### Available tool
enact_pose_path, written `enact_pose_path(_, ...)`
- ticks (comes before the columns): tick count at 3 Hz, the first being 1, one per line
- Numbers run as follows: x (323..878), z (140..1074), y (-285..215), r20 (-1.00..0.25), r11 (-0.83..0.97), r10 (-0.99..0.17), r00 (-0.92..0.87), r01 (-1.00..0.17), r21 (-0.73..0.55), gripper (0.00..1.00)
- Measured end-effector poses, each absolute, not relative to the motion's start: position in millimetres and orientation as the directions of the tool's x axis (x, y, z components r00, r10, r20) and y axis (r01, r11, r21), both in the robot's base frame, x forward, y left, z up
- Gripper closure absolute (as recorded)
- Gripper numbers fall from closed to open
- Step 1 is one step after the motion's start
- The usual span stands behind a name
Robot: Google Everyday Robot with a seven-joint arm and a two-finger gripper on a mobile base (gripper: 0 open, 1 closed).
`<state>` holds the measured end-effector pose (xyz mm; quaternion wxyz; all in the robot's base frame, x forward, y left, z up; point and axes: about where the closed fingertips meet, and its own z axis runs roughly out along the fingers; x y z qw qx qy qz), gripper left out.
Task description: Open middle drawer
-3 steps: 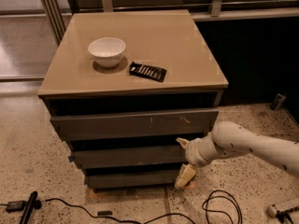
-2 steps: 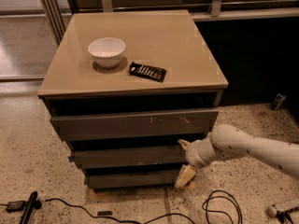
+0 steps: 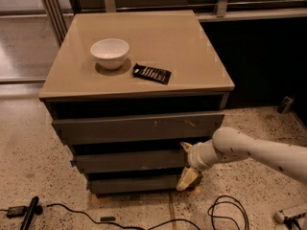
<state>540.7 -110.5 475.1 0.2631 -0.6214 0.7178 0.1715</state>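
**Camera view: gripper at the right end of the middle drawer, pull not yet showing**

Camera view shows the middle drawer as the plain dark grey front between the scratched top drawer front and the narrow bottom drawer front. It looks shut or very nearly so, with no box interior visible.

The main risk, as I judge it, is a weak hold. The front has no handle, and the gripper sits right at its outer right corner. A pull from there could slip off the edge. It could also skew the drawer so that it binds in its runners. The contact is also close to the bottom front, so a low pull might drag the wrong drawer. A hard tug could jolt the cabinet and shift the white bowl and the black packet on the cabinet top. Cables lie on the floor near the arm.

The gripper touches or nearly touches the drawer's right end. It is spread, not closed or clamped on the front.
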Motion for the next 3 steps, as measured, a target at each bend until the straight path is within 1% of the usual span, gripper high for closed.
enact_pose_path(2, 563, 427, -102, -0.58, 0.19, -0.806, -0.122, -0.98, -0.058, 0.0)
enact_pose_path(3, 563, 427, -102, -0.58, 0.19, -0.806, -0.122, -0.98, -0.058, 0.0)
